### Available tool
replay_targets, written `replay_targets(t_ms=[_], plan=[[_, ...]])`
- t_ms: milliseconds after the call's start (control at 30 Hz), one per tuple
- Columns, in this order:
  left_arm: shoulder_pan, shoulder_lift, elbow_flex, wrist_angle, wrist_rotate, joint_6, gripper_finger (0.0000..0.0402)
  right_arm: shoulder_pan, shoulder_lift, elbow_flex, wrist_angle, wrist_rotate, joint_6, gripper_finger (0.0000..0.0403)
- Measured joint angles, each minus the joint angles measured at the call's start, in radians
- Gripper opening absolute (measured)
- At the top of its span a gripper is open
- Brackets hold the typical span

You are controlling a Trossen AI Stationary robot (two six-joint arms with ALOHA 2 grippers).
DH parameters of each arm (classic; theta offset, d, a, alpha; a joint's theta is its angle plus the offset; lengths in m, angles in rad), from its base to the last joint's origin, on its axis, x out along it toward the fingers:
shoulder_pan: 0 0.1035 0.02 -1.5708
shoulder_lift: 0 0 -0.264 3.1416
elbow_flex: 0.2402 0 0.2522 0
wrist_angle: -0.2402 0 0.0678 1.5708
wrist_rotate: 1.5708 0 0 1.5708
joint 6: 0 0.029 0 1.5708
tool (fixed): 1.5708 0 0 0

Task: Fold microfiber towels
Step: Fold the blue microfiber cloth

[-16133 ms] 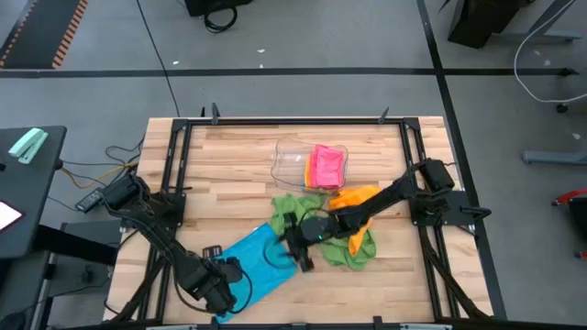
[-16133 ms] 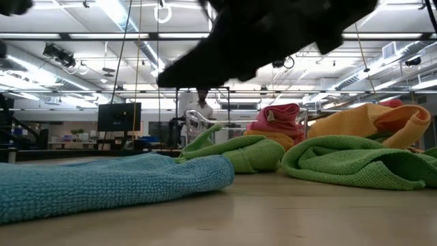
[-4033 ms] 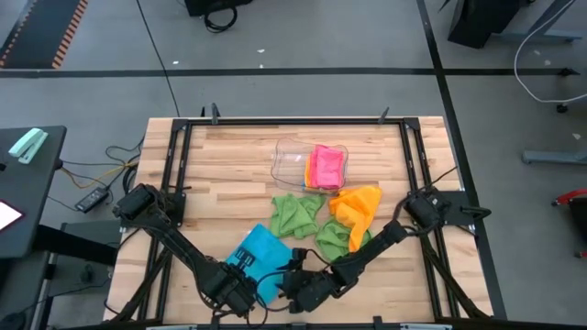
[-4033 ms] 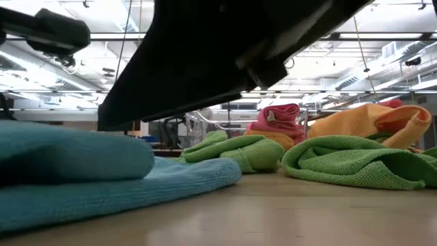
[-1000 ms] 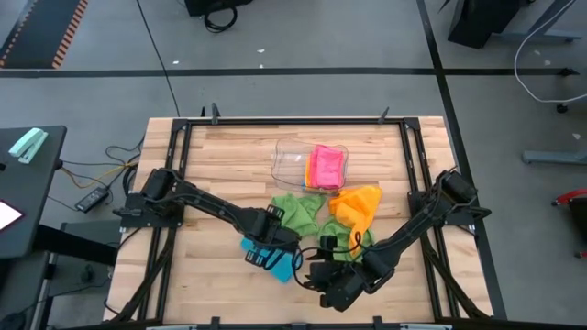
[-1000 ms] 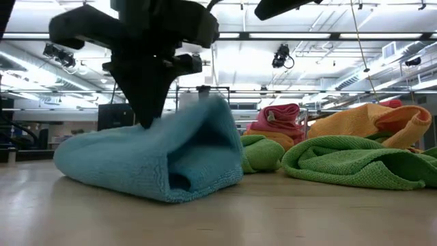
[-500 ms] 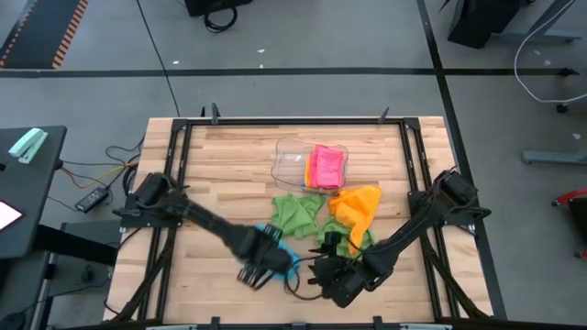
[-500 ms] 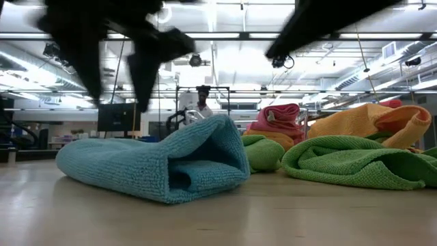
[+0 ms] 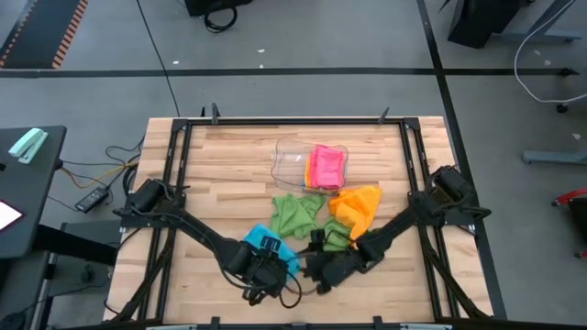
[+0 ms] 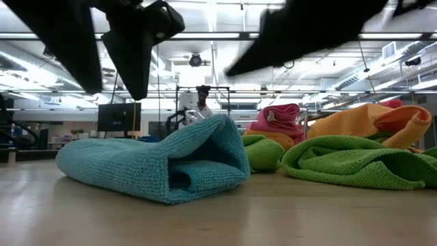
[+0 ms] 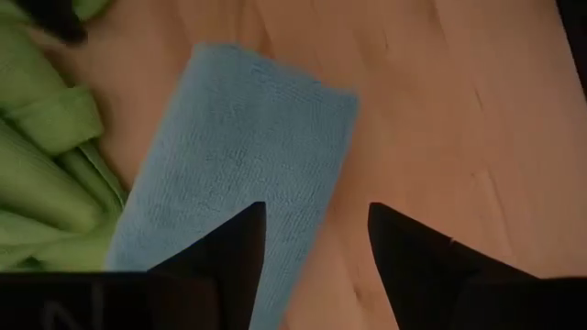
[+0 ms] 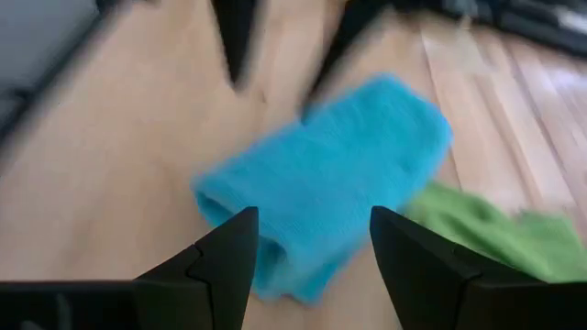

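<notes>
Left gripper (image 11: 315, 240) hangs above the folded blue towel (image 9: 277, 248), jaws apart and holding nothing; in my left wrist view both dark fingers (image 11: 229, 257) frame bare cloth and bench with a clear gap between them. From the low view the left gripper (image 10: 113, 51) is lifted clear of the blue towel (image 10: 157, 164), not touching it.

Right gripper (image 12: 312, 240) sits just beside the blue towel, on its far side from the left arm's base, jaws likewise spread and empty. In my right wrist view the blue towel (image 12: 321, 206) lies ahead of the fingers, apart from them.

Blue towel: doubled over into a thick roll-like fold, resting flat on the wooden bench (image 9: 220, 174), near the front edge. Open end of the fold faces the green cloths in the low view.

Relative to the blue towel:
- green towels (image 9: 298, 213), crumpled, just behind it and touching or nearly so; I cannot tell which.
- orange towel (image 9: 356, 203), bunched, beyond the green ones toward the right arm's side.
- pink towel (image 9: 327, 166), folded, lying in the clear tray (image 9: 289, 160), well apart toward the back of the bench.

A person (image 10: 201, 102) stands in the room far beyond the bench.
</notes>
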Motion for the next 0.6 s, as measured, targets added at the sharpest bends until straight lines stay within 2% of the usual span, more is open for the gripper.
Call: replay_targets(t_ms=[167, 267, 467, 600], plan=[[-0.020, 0.000, 0.000, -0.028, 0.004, -0.118, 0.0188, -0.060, 0.002, -0.069, 0.000, -0.025, 0.009, 0.0220], [-0.042, 0.000, 0.000, -0.041, 0.005, -0.124, 0.0182, -0.085, 0.016, -0.095, -0.007, -0.078, 0.020, 0.0220], [-0.074, -0.002, 0.005, -0.124, 0.041, -0.164, 0.0171, -0.090, 0.043, -0.129, 0.071, -0.088, -0.005, 0.0220], [-0.106, -0.011, 0.008, -0.170, 0.058, -0.169, 0.0166, -0.090, 0.097, -0.098, 0.082, -0.092, -0.021, 0.0220]])
